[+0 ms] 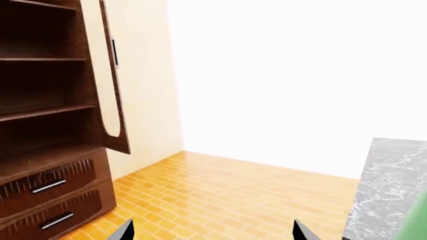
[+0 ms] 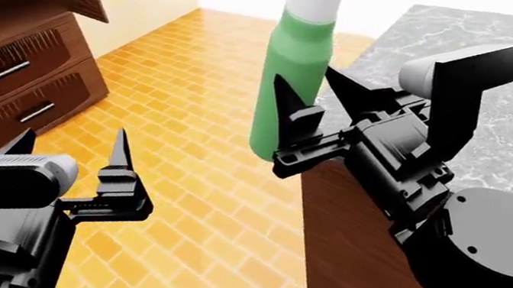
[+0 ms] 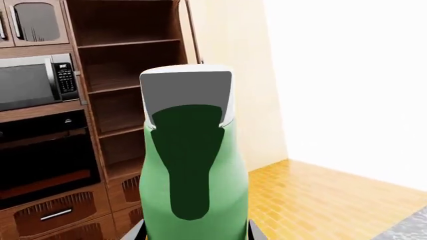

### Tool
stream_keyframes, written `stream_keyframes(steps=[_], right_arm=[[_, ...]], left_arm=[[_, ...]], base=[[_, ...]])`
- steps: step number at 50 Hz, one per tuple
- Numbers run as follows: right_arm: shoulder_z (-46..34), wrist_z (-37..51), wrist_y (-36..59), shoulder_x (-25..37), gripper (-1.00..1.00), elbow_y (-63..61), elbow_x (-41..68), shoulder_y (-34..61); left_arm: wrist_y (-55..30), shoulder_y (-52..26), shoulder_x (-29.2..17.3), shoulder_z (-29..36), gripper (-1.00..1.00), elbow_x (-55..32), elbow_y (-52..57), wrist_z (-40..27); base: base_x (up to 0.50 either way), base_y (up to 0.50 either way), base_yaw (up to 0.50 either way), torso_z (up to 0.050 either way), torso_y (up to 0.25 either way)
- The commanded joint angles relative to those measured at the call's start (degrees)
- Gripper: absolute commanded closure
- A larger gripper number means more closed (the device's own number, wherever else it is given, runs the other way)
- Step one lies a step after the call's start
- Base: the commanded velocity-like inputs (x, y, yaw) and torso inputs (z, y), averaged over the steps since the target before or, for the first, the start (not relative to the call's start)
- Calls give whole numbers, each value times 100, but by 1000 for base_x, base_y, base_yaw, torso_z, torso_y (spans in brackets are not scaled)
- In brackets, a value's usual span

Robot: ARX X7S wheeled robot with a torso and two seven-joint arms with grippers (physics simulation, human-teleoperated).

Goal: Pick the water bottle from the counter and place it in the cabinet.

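The right fingers [image 2: 314, 100] are gripping the bottle [image 2: 296, 68] low, tilted, over the floor beside the counter [image 2: 499, 113]. Top-heavy, it risks pivoting or slipping before reaching the cabinet [image 3: 127, 75]. The left fingers [image 2: 72, 154] are spread wide, holding nothing.

Head looks down over arms — both wrists face the white wall, the cabinet [image 1: 47, 125] off to the left

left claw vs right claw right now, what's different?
The left claw is open and holds nothing; the right claw is shut on the water bottle. The left claw hangs over the brick floor, the right claw at the counter edge. Both are black with pointed fingers.
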Motion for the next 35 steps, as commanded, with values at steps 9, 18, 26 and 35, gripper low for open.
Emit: stream_keyframes(steps=[9,18,26,35], right_arm=[[122,-6,-33,30,100,-52,-210,-90],[124,-15,-12,28,100,-59,-212,-95],[138,-35,-4,0,100,-34,-189,-87],[158,6,7,0,100,-87,-194,-81]], left_arm=[[33,-40,35,102,-100,58,-22,-5],[31,-49,26,146,-100,78,-16,-11],[53,-46,28,165,-100,95,-39,3],[74,-31,0,149,-100,73,-6,-11]], base=[[58,-56,496,0,1],[61,-53,496,0,0],[64,-50,496,1,1],[68,-47,496,0,1]])
